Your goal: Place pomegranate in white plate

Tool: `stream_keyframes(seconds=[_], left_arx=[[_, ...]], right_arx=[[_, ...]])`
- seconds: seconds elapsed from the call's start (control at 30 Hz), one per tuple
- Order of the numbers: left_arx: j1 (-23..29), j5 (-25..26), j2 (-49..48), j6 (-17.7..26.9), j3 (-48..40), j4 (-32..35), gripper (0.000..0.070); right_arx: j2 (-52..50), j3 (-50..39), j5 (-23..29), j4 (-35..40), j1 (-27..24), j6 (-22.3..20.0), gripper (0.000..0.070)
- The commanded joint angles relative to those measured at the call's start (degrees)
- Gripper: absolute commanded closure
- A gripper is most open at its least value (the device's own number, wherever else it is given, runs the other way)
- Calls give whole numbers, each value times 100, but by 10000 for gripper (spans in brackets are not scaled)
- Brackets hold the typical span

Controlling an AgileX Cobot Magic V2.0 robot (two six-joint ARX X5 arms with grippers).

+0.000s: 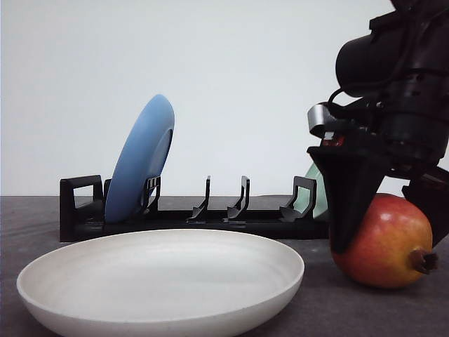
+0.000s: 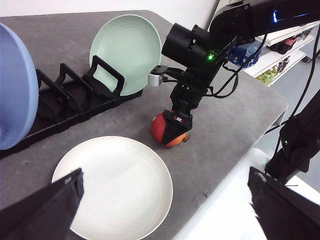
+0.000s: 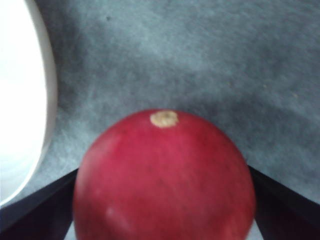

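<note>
Right gripper [image 1: 389,232] straddles the pomegranate [image 1: 389,246] at lower right, fingers apparently pinching it (still on the table); plate [image 1: 161,281] awaits, empty.

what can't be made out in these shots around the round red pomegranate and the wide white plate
- Front view: the right gripper covers the round red-orange pomegranate's left side and top; contact cannot be judged.
- Front view: the pale green plate is mostly hidden behind the black dish rack and gripper.
- Right wrist view: the pomegranate's underside is cut off and blurred.
- Right wrist view: the wide off-white plate is overexposed and cropped.
</note>
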Motion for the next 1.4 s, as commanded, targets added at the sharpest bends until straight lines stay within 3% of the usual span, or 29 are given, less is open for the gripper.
stream_keyframes(seconds=[0.0,0.13,0.17,0.3,0.5,0.73,0.93,1.1,1.37], left_arx=[[-72,2,11,-26,54,48,68],[-72,0,9,-22,52,46,68],[-72,-2,9,-21,52,46,68],[-72,-20,11,-17,52,48,68],[-72,-260,11,2,52,47,68],[-72,-260,11,-2,52,48,68],[-72,-260,11,-4,52,50,68],[-72,-260,11,-22,52,50,68],[-72,-260,11,-22,52,50,68]], right_arx=[[98,102,19,57,65,-44,96],[98,105,24,36,95,-39,291],[98,120,24,15,95,-28,298],[98,443,-30,-265,207,166,296],[99,1498,-22,-616,863,432,295],[122,2089,48,-176,1937,745,294],[409,2089,566,80,2654,866,294],[830,2087,585,89,2941,861,293],[1369,2087,583,327,2986,844,293]])
